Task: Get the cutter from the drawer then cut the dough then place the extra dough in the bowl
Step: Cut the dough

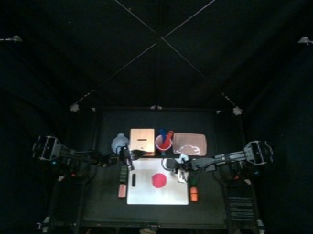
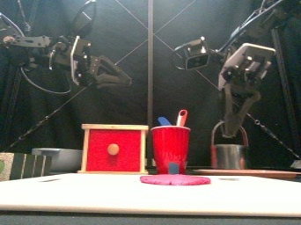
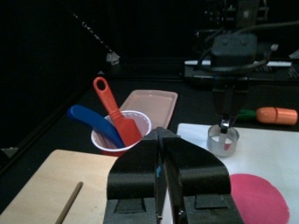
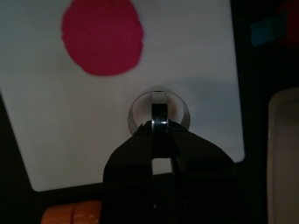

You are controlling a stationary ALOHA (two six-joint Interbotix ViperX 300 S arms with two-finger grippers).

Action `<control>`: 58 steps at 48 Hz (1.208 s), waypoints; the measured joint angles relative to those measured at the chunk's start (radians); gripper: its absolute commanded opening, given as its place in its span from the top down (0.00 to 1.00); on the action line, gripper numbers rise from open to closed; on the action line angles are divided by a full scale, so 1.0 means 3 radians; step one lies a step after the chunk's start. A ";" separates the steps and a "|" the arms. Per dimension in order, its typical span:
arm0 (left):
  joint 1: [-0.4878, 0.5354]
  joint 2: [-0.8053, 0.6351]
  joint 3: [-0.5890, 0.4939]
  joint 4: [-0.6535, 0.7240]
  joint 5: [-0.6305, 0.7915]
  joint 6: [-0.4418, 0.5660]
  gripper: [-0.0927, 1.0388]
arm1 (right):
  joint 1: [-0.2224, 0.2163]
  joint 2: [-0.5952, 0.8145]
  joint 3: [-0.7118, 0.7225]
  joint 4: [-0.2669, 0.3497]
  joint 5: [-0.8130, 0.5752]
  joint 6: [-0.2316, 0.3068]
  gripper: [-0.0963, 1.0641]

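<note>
The round metal cutter (image 2: 228, 156) hangs by its wire handle from my right gripper (image 2: 226, 126), which is shut on the handle. In the right wrist view the cutter (image 4: 158, 108) is over the white cutting board (image 4: 47, 114), near one edge and apart from the red dough disc (image 4: 105, 35). The dough (image 1: 156, 182) lies flat in the middle of the board (image 1: 141, 196). My left gripper (image 3: 163, 144) is shut on nothing, raised over the pale wooden box (image 3: 52, 188). The blue-grey bowl (image 1: 120, 143) stands at the back left.
The box with the red drawer front (image 2: 114, 149) stands behind the board, its drawer pushed in. Beside it is a red cup (image 2: 171, 148) with a blue and a red knife, then the pink tray (image 1: 192, 143). Toys flank the board.
</note>
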 measured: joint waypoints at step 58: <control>-0.0159 -0.0005 0.0317 -0.0404 0.0005 0.0000 0.56 | 0.0210 0.1018 -0.1161 0.0015 0.0271 -0.0041 0.63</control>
